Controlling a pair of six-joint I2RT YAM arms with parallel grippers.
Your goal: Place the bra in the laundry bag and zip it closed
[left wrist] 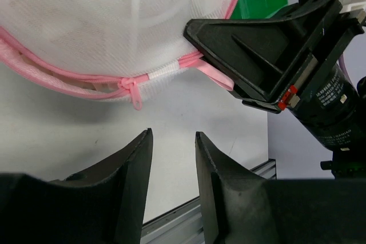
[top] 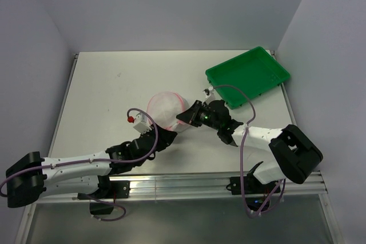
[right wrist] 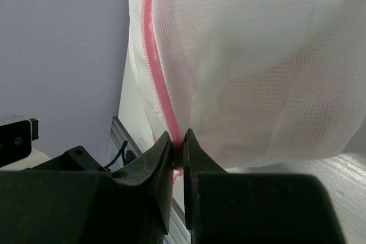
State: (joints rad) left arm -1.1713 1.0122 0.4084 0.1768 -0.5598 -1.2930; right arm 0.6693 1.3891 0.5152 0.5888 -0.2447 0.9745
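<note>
Pale walls close in a white table (top: 103, 95), with a green tray (top: 249, 75) at the far right. The laundry bag (top: 164, 107) sits near the middle, between the two arms. It is a rounded pouch of fine, see-through white mesh that looks light, soft and easily crushed. Whether the bra is inside cannot be told.

The pink zipper rim (right wrist: 155, 84) is a firmer woven tape and probably the safest place to grip. The right gripper (right wrist: 178, 151) pinches it, jaws closed tight. The left gripper (left wrist: 173, 164) waits just near of the bag, fingers narrowly apart and empty. A small pink tab (left wrist: 132, 92) hanging from the rim would likely suit pulling.
</note>
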